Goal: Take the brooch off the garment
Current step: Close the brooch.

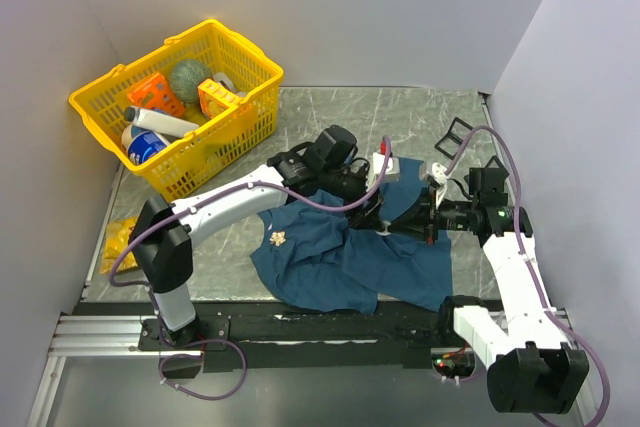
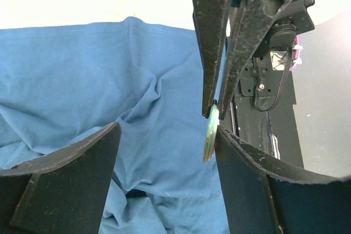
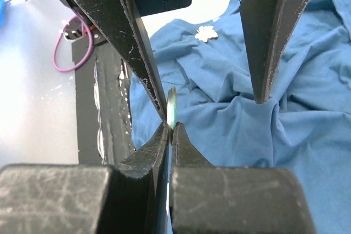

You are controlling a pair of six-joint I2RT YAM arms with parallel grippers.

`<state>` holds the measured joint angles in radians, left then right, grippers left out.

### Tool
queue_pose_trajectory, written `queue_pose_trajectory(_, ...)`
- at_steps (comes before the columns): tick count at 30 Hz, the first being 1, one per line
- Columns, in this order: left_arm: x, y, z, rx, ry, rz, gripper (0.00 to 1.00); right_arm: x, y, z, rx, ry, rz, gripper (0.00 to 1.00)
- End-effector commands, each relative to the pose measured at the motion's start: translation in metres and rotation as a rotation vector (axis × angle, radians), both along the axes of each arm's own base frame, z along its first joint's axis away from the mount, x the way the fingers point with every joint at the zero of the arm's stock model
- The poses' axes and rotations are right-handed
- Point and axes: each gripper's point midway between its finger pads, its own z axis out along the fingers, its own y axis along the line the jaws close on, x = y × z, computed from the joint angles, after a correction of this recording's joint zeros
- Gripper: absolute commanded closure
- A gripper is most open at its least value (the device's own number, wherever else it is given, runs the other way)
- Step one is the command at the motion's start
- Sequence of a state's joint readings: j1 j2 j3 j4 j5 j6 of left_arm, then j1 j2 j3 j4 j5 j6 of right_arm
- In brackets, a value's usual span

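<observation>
The dark blue garment (image 1: 340, 262) lies crumpled on the table in front of the arms. A pale gold flower-shaped brooch (image 1: 279, 239) sits on its left part, and shows in the right wrist view (image 3: 206, 33). My right gripper (image 3: 169, 127) is shut on a thin greenish disc (image 3: 172, 108), held edge-on above the cloth. My left gripper (image 2: 167, 135) is open around that disc (image 2: 210, 132). Its right finger (image 2: 252, 184) is close beside the disc. Both grippers meet over the shirt's upper right part (image 1: 385, 212).
A yellow basket (image 1: 100, 107) with bottles and packets stands at the back left. A yellow packet (image 1: 120, 239) lies at the table's left edge. A small black frame (image 1: 455, 132) lies at the back right. Grey walls close in on three sides.
</observation>
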<state>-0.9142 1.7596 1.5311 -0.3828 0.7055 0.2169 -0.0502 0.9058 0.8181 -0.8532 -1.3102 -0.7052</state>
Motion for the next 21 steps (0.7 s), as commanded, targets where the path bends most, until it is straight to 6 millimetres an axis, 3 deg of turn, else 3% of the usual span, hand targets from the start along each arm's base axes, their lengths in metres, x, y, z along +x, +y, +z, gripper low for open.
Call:
queue_pose_trajectory(1,0.005,0.006,0.005,0.005,-0.052,0.011,0.26,-0.006,0.005,0.028,0.073,-0.059,0.045,1.00)
queue_pose_trajectory(5,0.006,0.002,0.016,-0.018,-0.020,0.031,0.18,0.004,0.000,0.017,0.024,-0.057,-0.006,1.00)
queue_pose_trajectory(9,0.008,0.000,0.047,-0.066,-0.014,0.030,0.05,0.019,-0.006,0.007,-0.028,-0.063,-0.079,1.00)
queue_pose_trajectory(12,0.009,0.008,0.067,-0.098,-0.027,0.035,0.01,0.025,-0.009,0.004,-0.048,-0.064,-0.106,1.00)
queue_pose_trajectory(16,0.020,0.030,0.075,-0.099,-0.108,0.084,0.04,0.041,-0.022,-0.004,-0.130,-0.093,-0.198,1.00)
queue_pose_trajectory(21,0.033,0.077,0.061,-0.045,-0.191,0.178,0.04,0.074,-0.051,-0.010,-0.273,-0.153,-0.394,1.00)
